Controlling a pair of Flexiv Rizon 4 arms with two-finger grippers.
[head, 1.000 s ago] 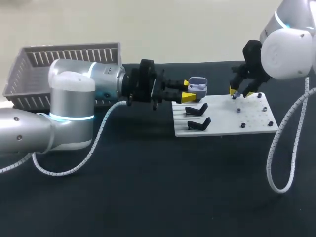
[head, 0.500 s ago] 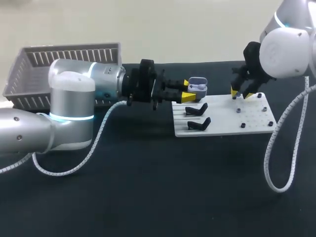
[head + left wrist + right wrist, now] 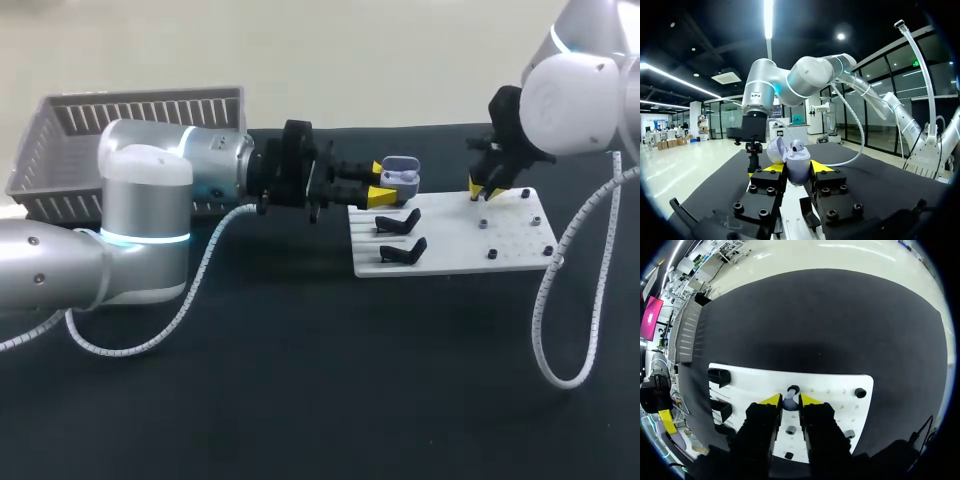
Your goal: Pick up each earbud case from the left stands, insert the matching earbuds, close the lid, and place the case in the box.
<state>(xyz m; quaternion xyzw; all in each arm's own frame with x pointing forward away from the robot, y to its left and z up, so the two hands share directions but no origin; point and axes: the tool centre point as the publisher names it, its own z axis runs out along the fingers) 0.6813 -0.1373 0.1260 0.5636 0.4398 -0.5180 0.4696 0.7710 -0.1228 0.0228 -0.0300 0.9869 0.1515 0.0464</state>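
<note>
Earbud case (image 3: 402, 173), likely light and slick, upper centre, is clamped by its lower shell in the left gripper (image 3: 381, 183); right gripper (image 3: 485, 190) seemingly is closing on a small earbud (image 3: 789, 404).

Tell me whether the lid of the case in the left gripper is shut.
No, the case in the left gripper has its lid swung open.
</note>
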